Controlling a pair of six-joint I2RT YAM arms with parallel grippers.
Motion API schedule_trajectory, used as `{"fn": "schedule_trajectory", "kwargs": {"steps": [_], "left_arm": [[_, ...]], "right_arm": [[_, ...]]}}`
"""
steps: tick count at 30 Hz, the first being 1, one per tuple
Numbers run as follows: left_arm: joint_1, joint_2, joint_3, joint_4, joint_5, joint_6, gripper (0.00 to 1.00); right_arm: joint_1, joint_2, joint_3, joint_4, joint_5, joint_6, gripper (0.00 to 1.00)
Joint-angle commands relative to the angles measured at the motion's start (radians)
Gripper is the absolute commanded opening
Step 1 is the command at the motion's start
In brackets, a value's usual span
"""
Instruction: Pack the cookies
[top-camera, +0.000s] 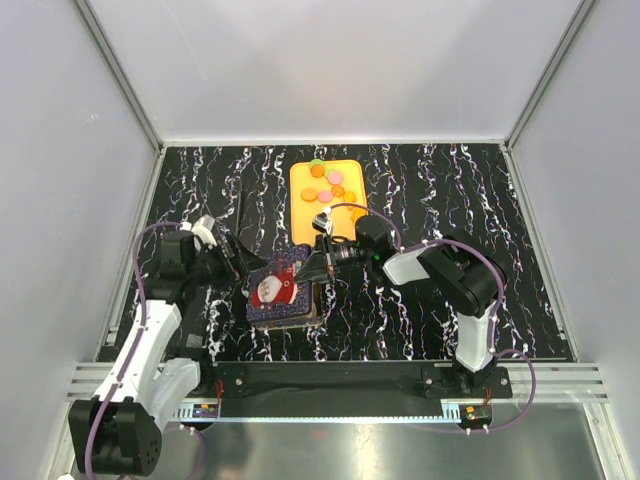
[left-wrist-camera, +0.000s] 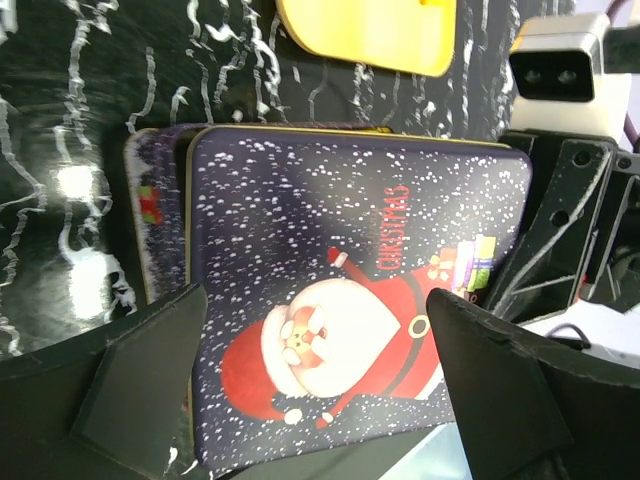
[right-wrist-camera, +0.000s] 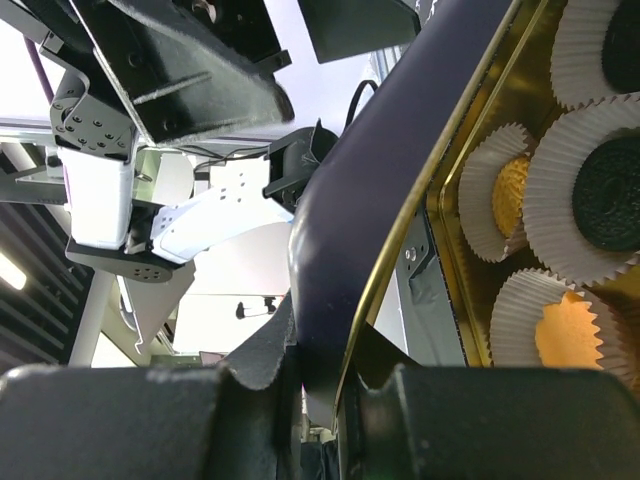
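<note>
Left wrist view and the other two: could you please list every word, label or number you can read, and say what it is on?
"CHRISTMAS" - red letters on the tin lid, beside the Santa picture.
Nothing else is readable in any view; in the top view the lid's print is too small to read.

Table (top-camera: 450, 200): black top with white marble-type veining, glossy enough to throw glare (left-wrist-camera: 75, 185) (bright white patches in the left wrist view). Back wall (top-camera: 330, 60), left wall (top-camera: 50, 150) and right wall (top-camera: 595, 150) are plain pale grey panels, evenly lit. Aluminium struts (top-camera: 121, 72) run up both rear corners. At the near edge there's a ribbed aluminium rail (top-camera: 560, 380), then a shiny metal strip (top-camera: 380, 445) below it. In the right wrist view, far left, there's a dark slatted surface with one bright bar (right-wrist-camera: 12, 270). Can't tell what it is.
</note>
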Motion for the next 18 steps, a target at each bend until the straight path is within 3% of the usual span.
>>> {"fn": "schedule_trajectory", "kwargs": {"steps": [1,6,18], "left_arm": [[0.006,-0.007,0.061,-0.029,-0.100,0.023,0.99],[0.006,0.022,0.016,0.004,-0.135,0.000,0.99],[0.004,0.076,-0.100,0.165,-0.038,-0.055,0.99]], "right_arm": [[-0.010,0.011,0.005,0.090,-0.033,0.008,0.00],[-0.015,0.026,0.013,0.094,-0.038,0.011,0.00],[-0.035,0.081,-0.007,0.180,-0.045,0.057,0.00]]}}
